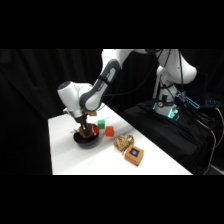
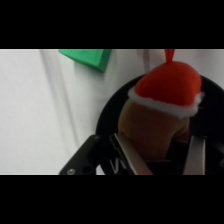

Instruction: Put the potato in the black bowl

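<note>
Gripping the potato (image 2: 155, 127) between my two fingers (image 2: 127, 157), I have my gripper (image 2: 160, 160) closed on its orange-brown body, one finger on each side of it. In the wrist view the potato fills the space just ahead of me, its red cap with a white rim at the far end. It sits over the black bowl (image 2: 112, 107), whose glossy dark curve shows around and behind it; whether the potato touches the bowl's bottom I cannot tell.

In the side view my gripper (image 1: 83, 127) comes down from above into the bowl (image 1: 86, 140), which stands on the white table (image 1: 70, 160) near its left part. A bit of red and orange of the potato (image 1: 90, 131) shows at the bowl's rim, right beside my fingers.

Just beyond the bowl lie a green block (image 1: 101, 122) and an orange-red block (image 1: 109, 132), near each other; the green one also shows at the top of the wrist view (image 2: 87, 56). Further along the table a knobbly tan object (image 1: 121, 143) lies just beside a square orange block with a blue mark (image 1: 134, 154). My arm's base (image 1: 170, 80) stands at the upper right.
</note>
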Available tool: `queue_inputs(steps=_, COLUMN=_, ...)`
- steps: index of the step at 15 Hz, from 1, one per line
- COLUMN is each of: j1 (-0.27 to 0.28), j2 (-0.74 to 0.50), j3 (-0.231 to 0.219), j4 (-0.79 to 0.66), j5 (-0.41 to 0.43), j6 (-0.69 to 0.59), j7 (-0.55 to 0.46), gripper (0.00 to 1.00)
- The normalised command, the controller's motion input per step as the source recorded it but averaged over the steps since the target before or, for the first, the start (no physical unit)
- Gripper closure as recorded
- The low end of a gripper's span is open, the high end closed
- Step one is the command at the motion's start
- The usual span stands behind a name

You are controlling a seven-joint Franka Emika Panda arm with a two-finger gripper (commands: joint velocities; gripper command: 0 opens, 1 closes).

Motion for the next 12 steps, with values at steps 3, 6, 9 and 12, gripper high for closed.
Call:
queue_inputs(steps=3, j1=-0.023, j2=-0.07, j3=0.029, j4=-0.02, j5=0.067, j6=0.14, j7=-0.14, gripper=0.39)
queue_inputs(steps=6, j1=0.050, j2=-0.33, j3=-0.003, j4=-0.21, j5=0.010, j6=0.11, j7=-0.09, gripper=0.16)
queue_inputs(steps=9, j1=0.096, j2=-0.48, j3=-0.024, j4=-0.32, j5=-0.045, j6=0.04, j7=-0.05, gripper=0.00)
queue_inputs(steps=12, j1=0.073, j2=-0.53, j3=-0.009, j4=-0.29, j5=-0.045, j6=-0.16, j7=-0.07, gripper=0.00)
